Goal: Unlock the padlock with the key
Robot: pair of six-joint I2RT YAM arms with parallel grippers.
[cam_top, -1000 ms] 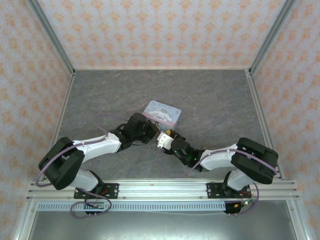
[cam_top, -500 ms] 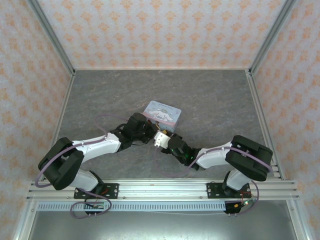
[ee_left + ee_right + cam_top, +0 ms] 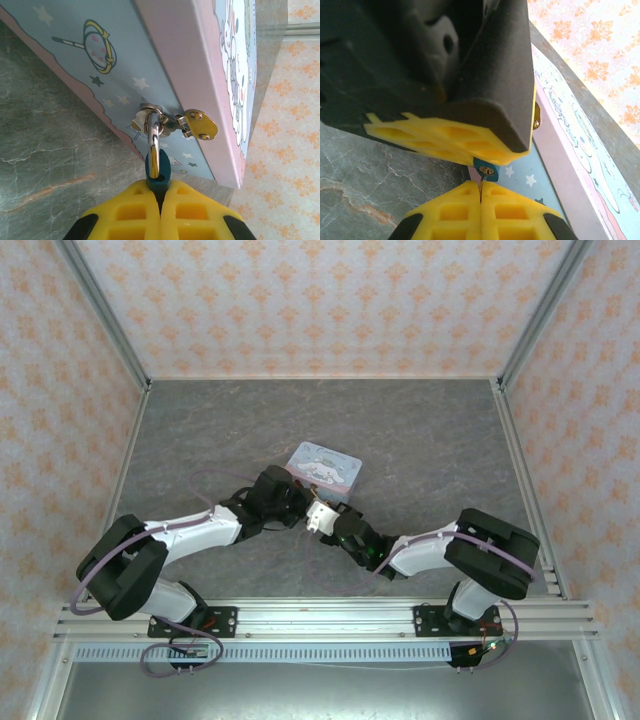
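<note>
The tiny teal padlock hangs by its shiny shackle from the hasp of the pastel cartoon tin. My left gripper is shut on the padlock's body. In the right wrist view the padlock's bottom face with its brassy keyhole peeks out under the left gripper's yellow fingers. The thin pale key is pinched in my shut right gripper, its tip at the keyhole. From above, both grippers meet at the tin's near edge.
The tin sits mid-table on the grey marbled surface. Patterned orange walls enclose the table on three sides. A brassy hinged clasp sticks out from the tin beside the shackle.
My right gripper has moved left toward the left gripper, bringing the key to the padlock. The left arm and tin have stayed put.
</note>
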